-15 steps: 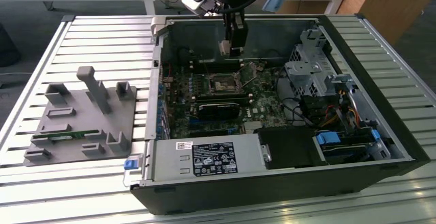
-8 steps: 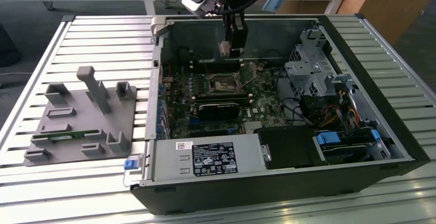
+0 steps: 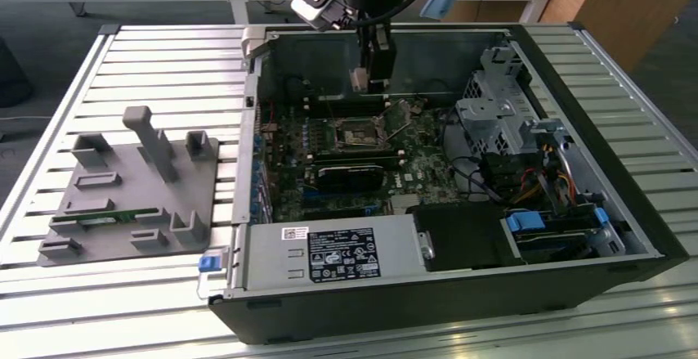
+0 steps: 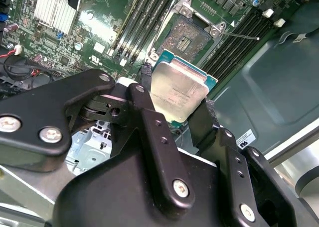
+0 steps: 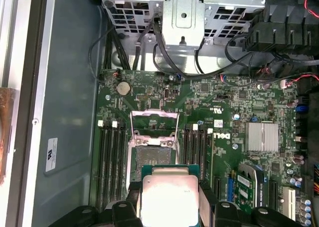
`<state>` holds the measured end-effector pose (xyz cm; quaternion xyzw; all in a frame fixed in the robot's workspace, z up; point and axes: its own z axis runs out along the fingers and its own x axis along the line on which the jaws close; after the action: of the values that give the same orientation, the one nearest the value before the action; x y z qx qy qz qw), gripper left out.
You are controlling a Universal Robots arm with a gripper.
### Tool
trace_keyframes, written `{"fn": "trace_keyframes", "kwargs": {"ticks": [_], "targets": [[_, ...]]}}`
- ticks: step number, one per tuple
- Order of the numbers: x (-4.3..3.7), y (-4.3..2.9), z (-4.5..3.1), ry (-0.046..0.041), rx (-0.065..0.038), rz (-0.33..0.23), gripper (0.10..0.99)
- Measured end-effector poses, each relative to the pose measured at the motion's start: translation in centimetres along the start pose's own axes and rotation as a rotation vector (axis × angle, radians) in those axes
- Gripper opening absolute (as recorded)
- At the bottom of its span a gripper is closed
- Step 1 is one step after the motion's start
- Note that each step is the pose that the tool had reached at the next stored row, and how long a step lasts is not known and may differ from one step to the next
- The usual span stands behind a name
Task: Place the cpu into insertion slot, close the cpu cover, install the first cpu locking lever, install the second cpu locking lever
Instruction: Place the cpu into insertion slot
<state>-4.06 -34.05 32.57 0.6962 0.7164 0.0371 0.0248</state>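
My gripper (image 3: 367, 79) hangs inside the open computer case, above the motherboard, shut on the cpu (image 4: 180, 91). The cpu is a flat square chip with a silver-grey top and a green edge, clamped by two opposite sides between the black fingers (image 4: 145, 83) in both wrist views. Below and ahead of the chip lies the insertion slot (image 5: 149, 154), dark in the middle and uncovered. The cpu cover (image 5: 154, 114), a thin silvery frame, stands swung up at the slot's far side. A thin lever wire (image 4: 240, 36) sticks out beside the slot (image 4: 188, 37). The chip (image 5: 169, 197) is apart from the slot.
Memory slots (image 5: 110, 157) flank the socket on both sides. A black graphics card (image 3: 351, 171) sits nearer the case front, with drive cages (image 3: 496, 118) and cables at the exterior view's right. A grey parts fixture (image 3: 131, 187) lies on the slatted table (image 3: 131, 48) outside the case.
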Motion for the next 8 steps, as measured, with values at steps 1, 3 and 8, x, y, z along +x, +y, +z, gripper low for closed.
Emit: {"fn": "trace_keyframes", "kwargs": {"ticks": [1, 3, 8], "targets": [[0.00, 0.00, 0.05, 0.0000, 0.000, 0.000, 0.541], [0.00, -0.01, 0.14, -0.0001, 0.000, 0.000, 0.541], [-0.01, -0.03, 0.37, 0.0000, 0.000, 0.000, 0.541]]}}
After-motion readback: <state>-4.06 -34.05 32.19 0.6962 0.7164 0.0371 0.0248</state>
